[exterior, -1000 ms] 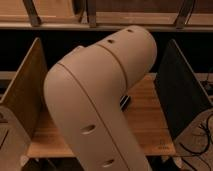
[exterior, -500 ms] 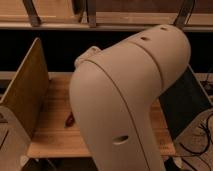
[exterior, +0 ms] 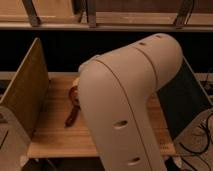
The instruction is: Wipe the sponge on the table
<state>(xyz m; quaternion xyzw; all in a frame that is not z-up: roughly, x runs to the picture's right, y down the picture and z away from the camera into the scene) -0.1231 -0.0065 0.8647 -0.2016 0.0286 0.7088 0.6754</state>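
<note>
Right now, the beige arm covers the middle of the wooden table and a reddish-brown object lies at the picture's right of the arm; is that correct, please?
Not quite: the camera view shows the reddish-brown object lying at the picture's left of the beige arm, on the table, not its right. The arm does cover the table's middle; the jaws are out of sight.

One bench (exterior: 55,136). Two upright side panels (exterior: 24,97) stand on it, one at nine o'clock and one at three o'clock. One big beige arm (exterior: 125,95) fills the middle, and its one end effector is hidden behind it. One reddish-brown thing (exterior: 73,107) lies on the bench at nine o'clock of the arm. Three metal struts (exterior: 31,12) at twelve o'clock. The cables (exterior: 200,137) at four o'clock are too tangled to count.
</note>
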